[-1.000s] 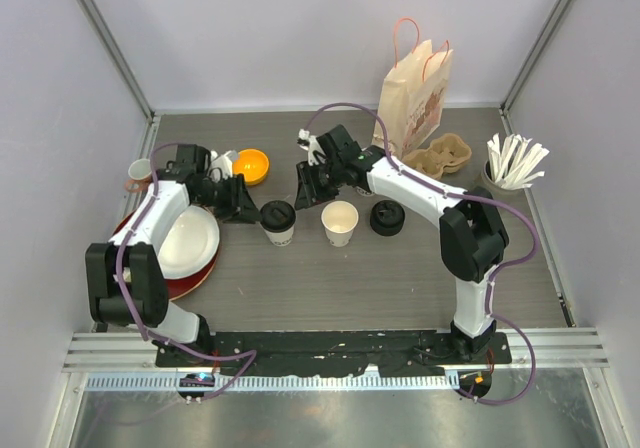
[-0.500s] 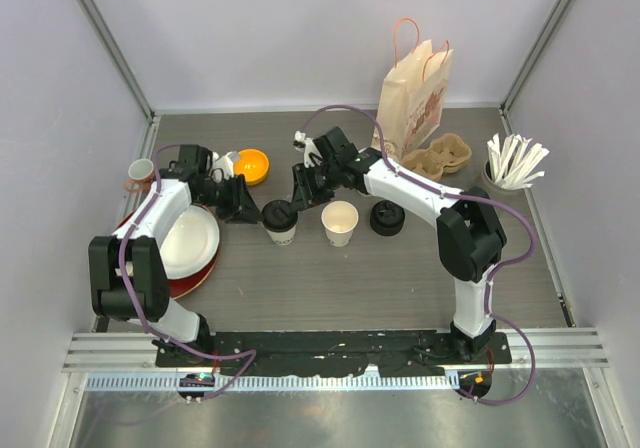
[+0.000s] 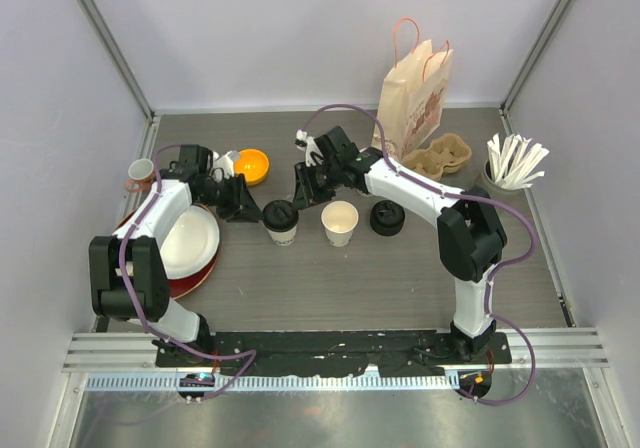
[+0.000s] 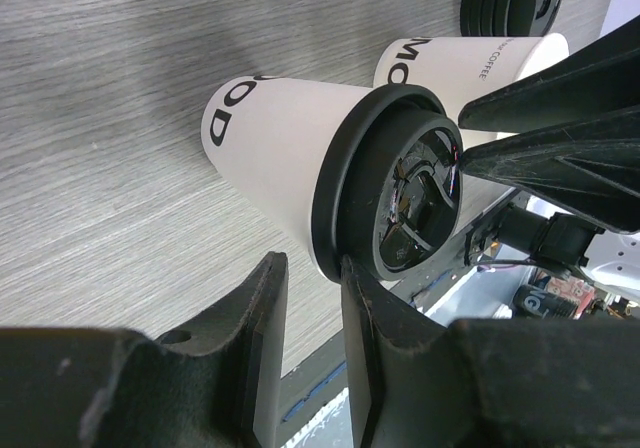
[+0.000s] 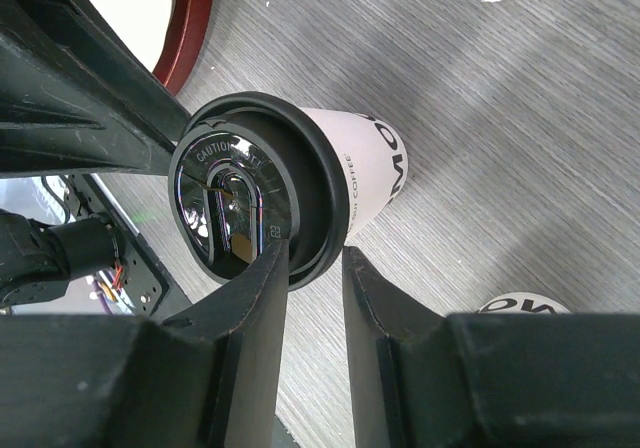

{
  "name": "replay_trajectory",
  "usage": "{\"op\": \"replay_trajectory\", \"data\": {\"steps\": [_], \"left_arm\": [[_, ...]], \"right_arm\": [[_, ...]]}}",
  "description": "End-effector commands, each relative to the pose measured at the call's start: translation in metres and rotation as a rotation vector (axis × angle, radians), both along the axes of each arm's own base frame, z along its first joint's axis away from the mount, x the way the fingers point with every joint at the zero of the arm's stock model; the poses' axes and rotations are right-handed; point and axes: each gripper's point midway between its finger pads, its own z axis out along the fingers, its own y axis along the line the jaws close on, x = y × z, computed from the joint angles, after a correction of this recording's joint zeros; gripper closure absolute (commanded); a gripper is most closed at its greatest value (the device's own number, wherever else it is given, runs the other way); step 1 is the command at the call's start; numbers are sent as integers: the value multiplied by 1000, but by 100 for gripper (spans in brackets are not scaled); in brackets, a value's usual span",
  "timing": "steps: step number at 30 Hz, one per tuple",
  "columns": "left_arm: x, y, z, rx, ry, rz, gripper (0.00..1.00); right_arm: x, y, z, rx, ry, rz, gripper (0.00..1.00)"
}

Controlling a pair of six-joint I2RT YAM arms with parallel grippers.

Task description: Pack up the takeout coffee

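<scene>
One white paper cup with a black lid (image 3: 279, 220) stands left of centre on the table. A second one (image 3: 340, 222) stands open beside it, and a stack of black lids stands to its right. My left gripper (image 3: 250, 208) comes at the lidded cup (image 4: 290, 158) from the left. Its jaws are narrowly open, with the lid rim at the gap between them. My right gripper (image 3: 301, 194) comes from the upper right, also narrowly open. Its left finger (image 5: 262, 278) lies over the lid (image 5: 235, 203), with the rim at the gap.
A paper bag (image 3: 415, 93) stands at the back, with a cardboard cup carrier (image 3: 440, 155) and a holder of white sticks (image 3: 512, 163) to its right. An orange bowl (image 3: 250, 165), a pinkish cup (image 3: 140, 175) and a white plate on a red plate (image 3: 185, 243) sit at the left.
My right gripper is still at the lidded cup's lid. My left gripper has edged closer to the cup. Both pairs of jaws have narrowed a little.
</scene>
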Motion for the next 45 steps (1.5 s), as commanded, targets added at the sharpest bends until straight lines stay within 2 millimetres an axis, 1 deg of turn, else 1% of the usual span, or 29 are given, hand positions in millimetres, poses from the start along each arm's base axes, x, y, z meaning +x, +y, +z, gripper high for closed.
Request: {"op": "replay_trajectory", "data": {"steps": [1,4,8,10,15,18,20,23,25,28,30,33,36,40,45], "left_arm": [[0,-3,-4,-18,7,-3,69],[0,-4,-3,-22,6,-5,69],[0,-4,-3,-24,5,-3,69],[-1,-4,-2,-26,5,-4,70],[0,-5,-1,-28,-1,-6,70],[0,-4,0,-26,-4,-9,70],[0,-5,2,-27,-11,-11,70],[0,-6,5,-34,-18,-14,70],[0,-6,5,-35,-19,-13,70],[0,-6,5,-37,-14,-14,70],[0,-7,6,-41,-15,-16,70],[-1,-7,7,-44,-17,-17,70],[0,-7,10,-46,-27,-18,70],[1,-7,9,-46,-25,-17,70],[1,-8,9,-49,-25,-19,70]], "right_arm": [[1,-6,8,3,-26,-17,68],[-1,-4,4,22,-12,-18,69],[-1,-2,7,33,-13,-16,69],[3,-5,12,35,-29,-29,69],[9,-8,36,53,-83,-44,69],[11,-10,43,44,-104,-42,68],[14,-15,43,38,-107,-54,68],[13,-21,37,20,-100,-67,68],[11,-22,27,12,-79,-67,69],[9,-16,20,29,-50,-53,69],[9,-11,23,49,-51,-40,69],[11,-9,20,50,-41,-36,69],[7,-5,18,61,-26,-19,69],[3,1,10,59,-4,-2,69],[4,4,4,57,5,0,69]]}}
